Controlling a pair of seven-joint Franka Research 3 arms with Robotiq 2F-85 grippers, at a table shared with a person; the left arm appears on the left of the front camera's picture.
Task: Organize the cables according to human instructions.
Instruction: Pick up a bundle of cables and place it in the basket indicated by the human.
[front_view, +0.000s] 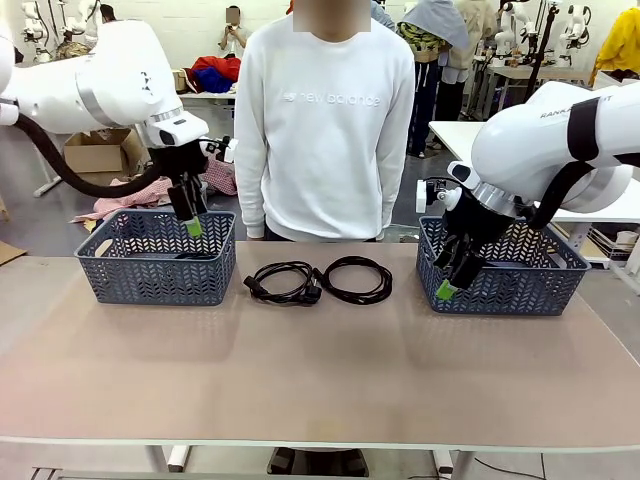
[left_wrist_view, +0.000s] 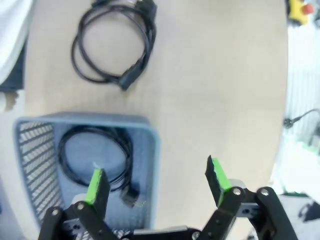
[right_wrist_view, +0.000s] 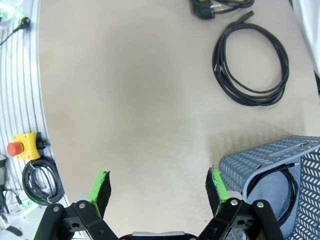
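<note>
Two of the black cables are lying out on the desk (front_view: 320, 380), smack in the middle between the two baskets and right in front of the person (front_view: 325, 120) standing at the far side. The left coil (front_view: 300, 292) and the right coil (front_view: 355, 298) sit just beside each other, with a chunky plug pretty much at the spot where they meet.

The other two are already binned. One coiled cable (left_wrist_view: 127, 155) lies flat on the bottom of the left basket (front_view: 150, 275), and another cable (right_wrist_view: 295, 185) curls against the inside wall of the right basket (front_view: 520, 290).

The left hand (front_view: 190, 215) hangs over the left basket, green pads pointing down from well above the rim, fingers spread wide with nothing between them. The right hand (front_view: 455, 275) is tilted down at the near-left corner of the right basket, just outside it, over bare desk, fingers also wide apart and holding nothing.
</note>
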